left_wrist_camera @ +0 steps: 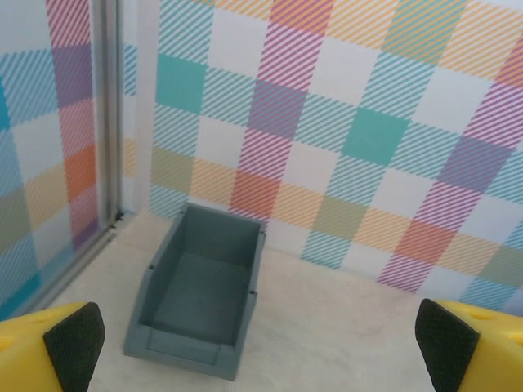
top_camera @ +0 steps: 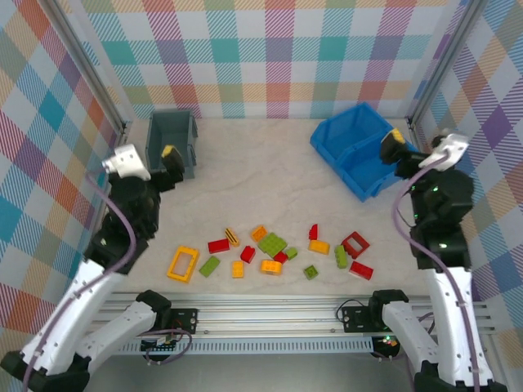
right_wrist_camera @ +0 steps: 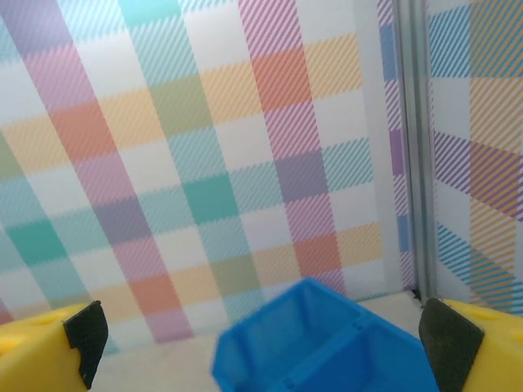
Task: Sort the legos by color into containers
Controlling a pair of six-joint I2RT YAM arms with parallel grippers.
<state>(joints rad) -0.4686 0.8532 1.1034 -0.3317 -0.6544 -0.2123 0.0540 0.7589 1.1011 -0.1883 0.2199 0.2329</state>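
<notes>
**Both sets of jaws wide, nothing held**

My left gripper hangs released, with the empty grey bin just ahead and below it. My right gripper is released too, and the blue bin sits just ahead of it. The legos lie scattered on the table, behind both grippers and well apart from them.

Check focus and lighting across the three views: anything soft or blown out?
Top external: even diffuse light, faint shadows, no glare, legos sharp. Left wrist: grey bin crisp, evenly lit. Right wrist: blue bin looks soft, checked wall behind it sharper.
</notes>
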